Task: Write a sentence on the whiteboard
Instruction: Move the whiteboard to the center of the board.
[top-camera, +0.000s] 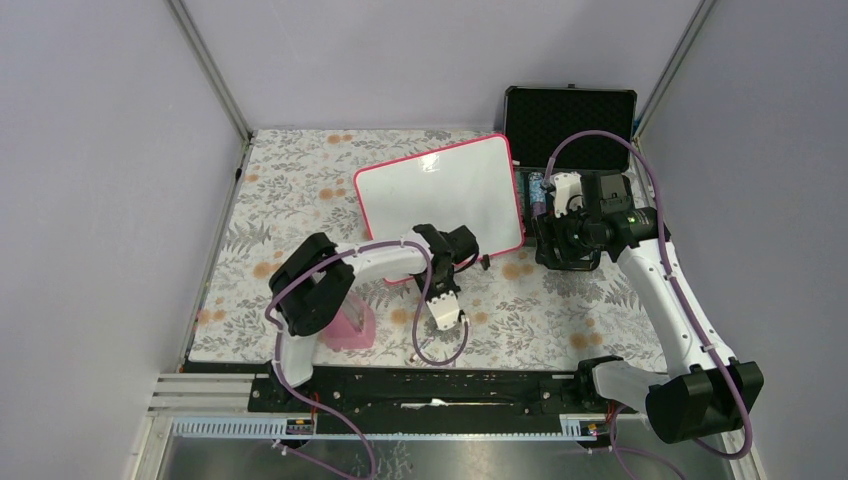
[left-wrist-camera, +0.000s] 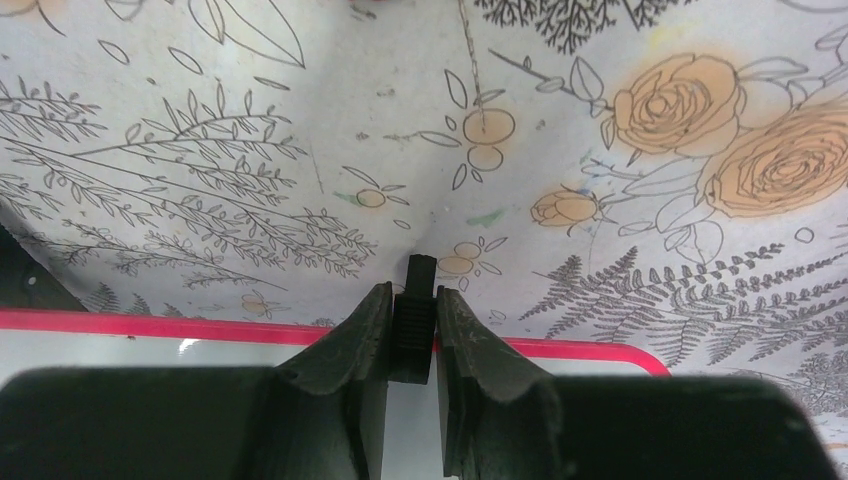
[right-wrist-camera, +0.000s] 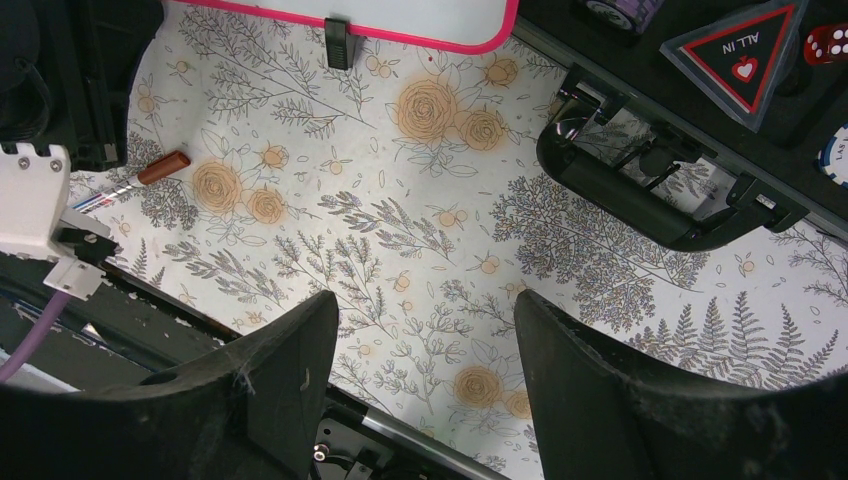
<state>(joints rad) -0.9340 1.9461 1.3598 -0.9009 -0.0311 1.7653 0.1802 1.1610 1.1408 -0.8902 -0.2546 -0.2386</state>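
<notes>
The left gripper (left-wrist-camera: 412, 300) is closed down narrow on the black foot (left-wrist-camera: 412, 322) that sticks out from the near long edge of the whiteboard (top-camera: 440, 195). Both fingers (left-wrist-camera: 365, 330) press flat against the foot's sides, and the tip of the foot pokes out just past the fingertips. The board's pink-red frame runs straight across under the fingers, with glossy white surface on the wrist side and the floral cloth (left-wrist-camera: 250, 150) beyond.

The whiteboard lies in the middle of the table, turned at a slant. A small spot sits near its far edge, too small to make out.

The right gripper (right-wrist-camera: 425, 305) hangs off the whiteboard's right short edge, above the cloth, with its jaws spread wide. It holds nothing and touches nothing. In the right wrist view, the board's near right corner and its second black foot (right-wrist-camera: 338, 42) lie apart from the fingers. A marker with a brown cap (right-wrist-camera: 163, 167) lies on the cloth on the near side of the board, apart from it.

The open black case (top-camera: 570, 115) stands just beside the whiteboard's right edge, toward the far corner, and its handle (right-wrist-camera: 650, 195) lies on the cloth. A triangular "ALL IN" piece (right-wrist-camera: 740, 48) and a red die (right-wrist-camera: 828, 42) lie inside the case.

A pink thing (top-camera: 350, 328) rests under the left arm, well on the near side of the board. What it is cannot be told.
</notes>
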